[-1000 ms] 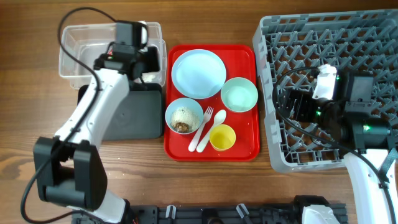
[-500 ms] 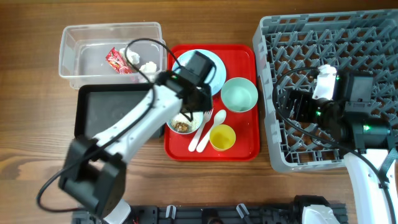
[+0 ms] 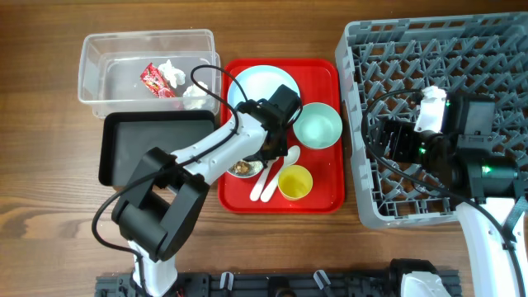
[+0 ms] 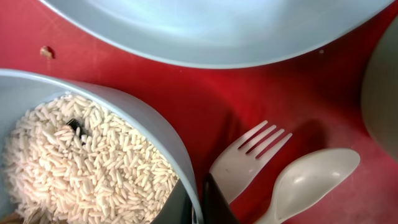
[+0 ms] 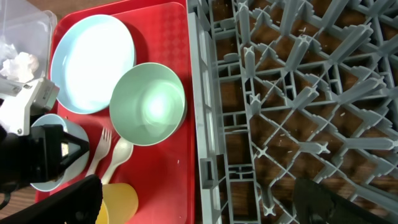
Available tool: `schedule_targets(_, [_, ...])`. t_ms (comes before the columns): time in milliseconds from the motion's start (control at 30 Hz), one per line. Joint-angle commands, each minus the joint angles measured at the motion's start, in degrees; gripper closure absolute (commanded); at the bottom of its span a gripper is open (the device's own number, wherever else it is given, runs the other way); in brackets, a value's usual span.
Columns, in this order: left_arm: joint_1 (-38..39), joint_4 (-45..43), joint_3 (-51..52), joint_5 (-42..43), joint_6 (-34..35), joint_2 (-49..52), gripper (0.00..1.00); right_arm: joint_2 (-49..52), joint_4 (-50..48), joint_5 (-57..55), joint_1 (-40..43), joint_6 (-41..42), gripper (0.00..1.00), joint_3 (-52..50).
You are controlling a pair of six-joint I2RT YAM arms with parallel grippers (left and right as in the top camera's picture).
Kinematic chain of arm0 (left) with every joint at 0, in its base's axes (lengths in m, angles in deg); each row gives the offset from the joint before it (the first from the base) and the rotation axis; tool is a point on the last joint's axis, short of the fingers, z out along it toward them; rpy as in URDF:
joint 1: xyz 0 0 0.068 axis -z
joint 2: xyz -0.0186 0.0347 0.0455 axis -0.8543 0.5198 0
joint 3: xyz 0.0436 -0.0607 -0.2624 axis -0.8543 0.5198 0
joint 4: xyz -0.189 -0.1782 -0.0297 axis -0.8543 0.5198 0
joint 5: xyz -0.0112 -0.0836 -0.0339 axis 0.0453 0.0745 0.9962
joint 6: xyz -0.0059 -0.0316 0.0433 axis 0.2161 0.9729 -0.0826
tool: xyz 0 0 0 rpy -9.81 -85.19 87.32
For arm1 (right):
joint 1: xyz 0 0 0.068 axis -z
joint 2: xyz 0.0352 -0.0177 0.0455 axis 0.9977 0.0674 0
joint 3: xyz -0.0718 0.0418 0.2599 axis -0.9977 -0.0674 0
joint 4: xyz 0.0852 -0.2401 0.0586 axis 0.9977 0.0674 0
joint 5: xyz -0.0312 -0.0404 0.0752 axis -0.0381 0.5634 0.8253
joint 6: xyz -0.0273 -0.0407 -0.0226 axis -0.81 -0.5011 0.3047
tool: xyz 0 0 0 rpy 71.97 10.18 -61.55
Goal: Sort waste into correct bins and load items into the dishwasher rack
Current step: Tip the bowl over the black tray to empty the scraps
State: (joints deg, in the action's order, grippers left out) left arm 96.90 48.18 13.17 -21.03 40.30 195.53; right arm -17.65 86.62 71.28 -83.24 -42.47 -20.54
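Observation:
My left gripper (image 3: 262, 153) (image 4: 196, 208) is shut on the right rim of the pale blue bowl (image 3: 239, 168) (image 4: 143, 124), one finger inside and one outside. The bowl holds white rice and brown scraps (image 4: 81, 165) and sits on the red tray. The white fork (image 4: 245, 162) and spoon (image 4: 311, 177) lie just to its right. The pale blue plate (image 3: 257, 89), mint green bowl (image 3: 318, 125) and yellow cup (image 3: 295, 182) are also on the tray. My right gripper (image 3: 388, 140) (image 5: 196, 202) is open and empty over the grey dishwasher rack (image 3: 429, 49).
The clear tub (image 3: 107, 78) at the back left holds the red wrapper (image 3: 153, 78) and white tissues (image 3: 173, 73). The black tray (image 3: 144, 148) lies in front of it. The red tray (image 3: 326, 194) sits between the bins and the rack.
My left arm swung from the clear tub across to the red tray and closed on the blue bowl's rim. The wrapper and tissues now show in the tub. The right arm has not moved.

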Motion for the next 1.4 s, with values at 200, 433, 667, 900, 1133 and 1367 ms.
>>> schedule_targets(200, [-3.45, 5.31, -3.04, 0.17, -2.86, -13.9, 0.96, -0.15, 0.24, 0.74, -0.04, 0.68, 0.0, 1.01])
schedule_targets(433, [-24.3, 9.33, -1.38, 23.93, -19.19, -16.68, 0.96, -0.15, 0.63, 0.74, -0.04, 0.7, 0.0, 1.01])
schedule_targets(667, [-48.43, 6.36, 10.03, 58.1, -37.16, -16.2, 0.96, -0.15, 0.83, 0.74, -0.04, 0.68, 0.0, 1.01])
schedule_targets(900, [-64.89, 5.68, 20.24, 81.37, -45.18, -16.2, 0.96, -0.15, 0.9, 0.74, -0.04, 0.74, 0.0, 1.01])
schedule_targets(1133, [-68.28, 5.9, 20.81, 85.44, -44.74, -16.2, 0.96, -0.15, 0.87, 0.74, -0.04, 0.74, 0.0, 1.01])
schedule_targets(1367, [-68.28, 3.63, 20.81, 85.09, -44.74, -16.2, 0.96, -0.15, 0.85, 0.74, -0.04, 0.74, 0.0, 1.01])
